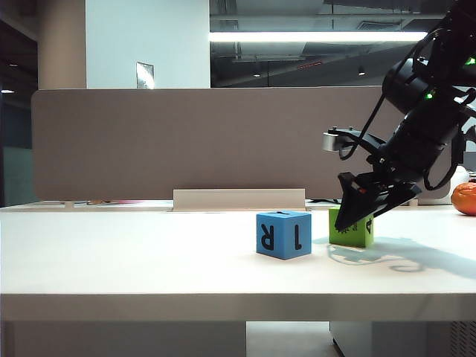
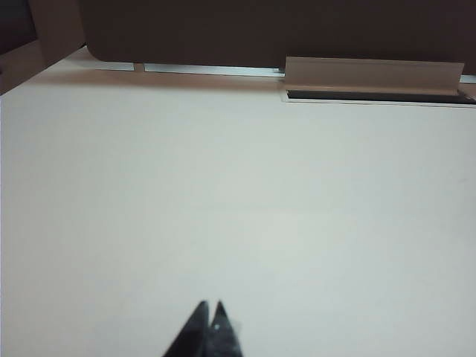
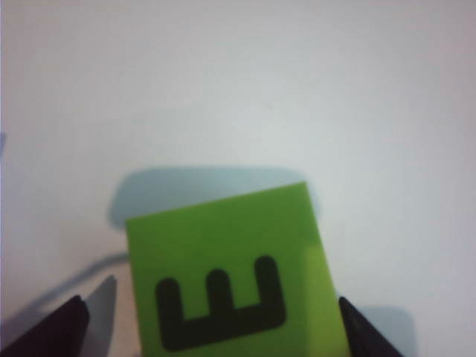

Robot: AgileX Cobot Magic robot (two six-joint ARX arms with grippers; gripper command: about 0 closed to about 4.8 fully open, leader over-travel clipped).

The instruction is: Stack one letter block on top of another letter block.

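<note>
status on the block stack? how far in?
Done: nothing stacked. The green block and blue block both sit on the table, side by side and apart.
In hand: the right gripper is open, one of its fingers on each side of the green block, not closed on it.
Left: grip, lift, set it on the blue block. The left gripper is shut over bare table.
</note>
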